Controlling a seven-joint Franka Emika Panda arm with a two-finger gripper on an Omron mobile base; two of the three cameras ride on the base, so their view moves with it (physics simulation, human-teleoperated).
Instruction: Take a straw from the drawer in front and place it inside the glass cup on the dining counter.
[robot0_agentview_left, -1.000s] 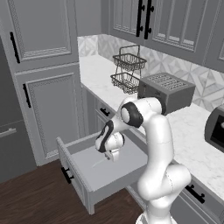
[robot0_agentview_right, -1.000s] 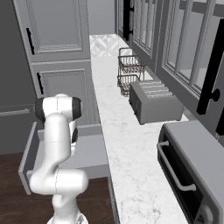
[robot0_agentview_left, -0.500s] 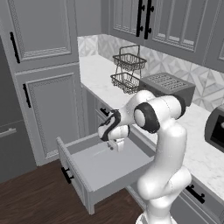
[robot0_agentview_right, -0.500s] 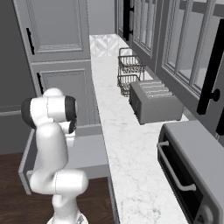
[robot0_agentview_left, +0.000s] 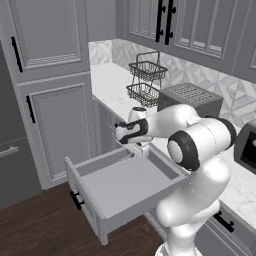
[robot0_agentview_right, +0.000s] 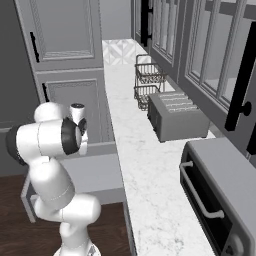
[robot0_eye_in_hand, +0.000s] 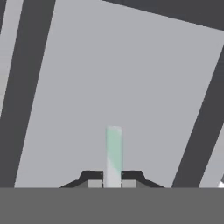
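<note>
The gripper (robot0_eye_in_hand: 113, 183) is pinched on the straw (robot0_eye_in_hand: 113, 153) — a thin, straight stick, pale with a faint green tint, standing up between the dark fingertips. It hangs over the open drawer (robot0_agentview_left: 125, 186), near its far edge — the drawer's floor is plain grey.

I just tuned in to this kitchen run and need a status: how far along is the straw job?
Done: the drawer stands pulled open, and the gripper is shut on the straw, which sticks up between its fingertips in the hand view, over the drawer's grey floor. In hand: carrying the straw off. Left: going to the dining counter and dropping the straw into the glass cup.
</note>
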